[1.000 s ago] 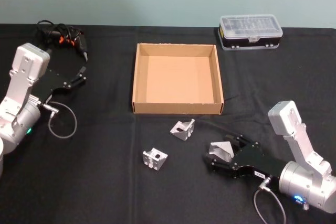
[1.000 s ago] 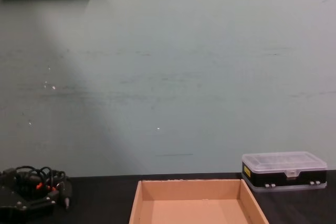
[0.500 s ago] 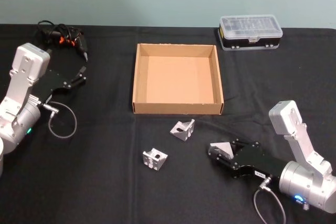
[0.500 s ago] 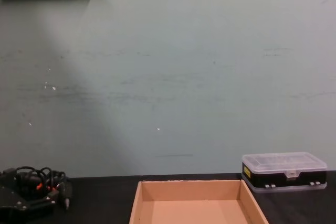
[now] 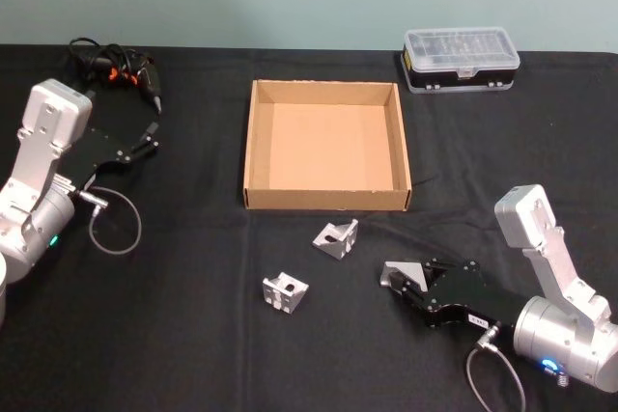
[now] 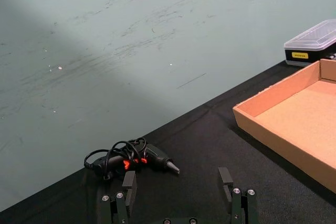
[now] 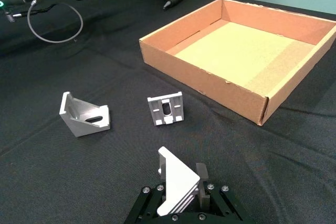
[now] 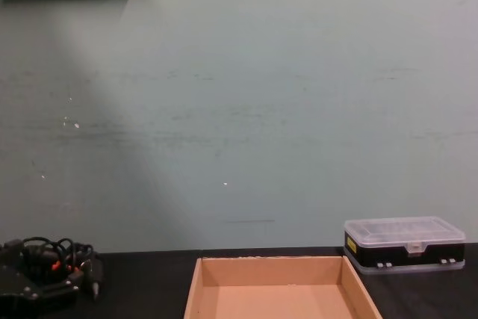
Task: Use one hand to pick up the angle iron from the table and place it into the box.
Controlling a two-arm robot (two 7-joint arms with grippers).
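My right gripper [image 5: 399,278] lies low over the black table [image 5: 193,354] at the front right, shut on a silver angle iron [image 5: 407,272]. In the right wrist view that angle iron [image 7: 176,182] stands between the fingers of the right gripper [image 7: 181,176]. Two more angle irons [image 5: 337,237] [image 5: 285,292] rest on the table to its left, also seen in the right wrist view [image 7: 166,109] [image 7: 84,115]. The tan cardboard box [image 5: 326,200] [image 7: 210,85] sits behind them, nothing inside. My left gripper [image 5: 148,138] [image 6: 177,182] is parked open at the far left.
A clear-lidded black case [image 5: 461,58] [image 8: 404,242] stands at the back right. A black tool with coiled cable [image 5: 116,65] [image 6: 131,156] lies at the back left, just beyond the left gripper. A loose cable loops beside the left arm [image 5: 116,224].
The right gripper's fingers have drawn together onto the angle iron. The left arm has not moved.
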